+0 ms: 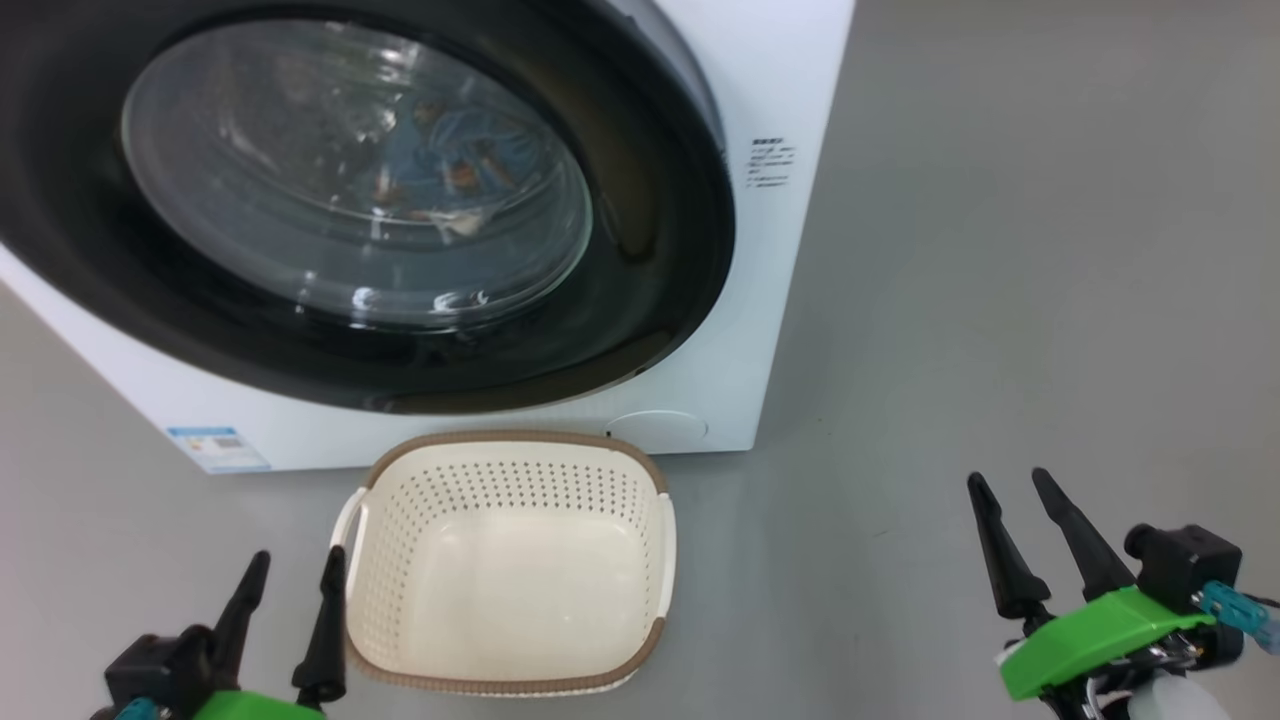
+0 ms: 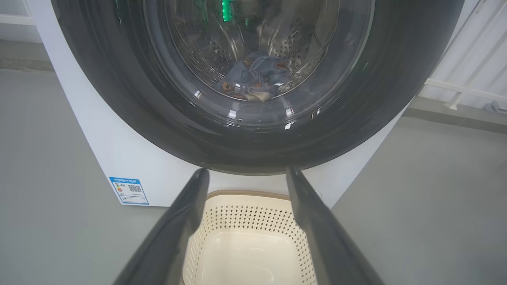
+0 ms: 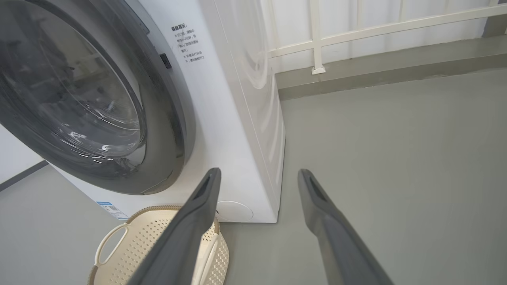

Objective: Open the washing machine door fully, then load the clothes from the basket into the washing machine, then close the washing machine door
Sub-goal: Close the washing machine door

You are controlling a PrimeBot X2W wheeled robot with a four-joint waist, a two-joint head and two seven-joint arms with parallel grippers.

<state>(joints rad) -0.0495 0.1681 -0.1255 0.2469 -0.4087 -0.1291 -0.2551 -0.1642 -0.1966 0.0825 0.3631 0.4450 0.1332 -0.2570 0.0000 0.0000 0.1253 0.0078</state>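
The washing machine door (image 1: 660,200) lies against the front of the white washing machine (image 1: 790,90), black rim around a glass bowl. Through the glass I see the clothes (image 1: 470,165), blue fabric with orange-brown prints, lying low in the steel drum (image 2: 253,77). The cream basket (image 1: 510,560) stands on the floor just before the machine, with nothing in it. My left gripper (image 1: 295,565) is open beside the basket's left handle, holding nothing. My right gripper (image 1: 1010,480) is open over bare floor at the lower right, well apart from the basket (image 3: 158,245).
A grey floor (image 1: 1000,250) stretches to the right of the machine. A blue label sticker (image 1: 217,447) marks its lower left front. A white railing (image 3: 317,39) and a low kerb run behind the machine on its right side.
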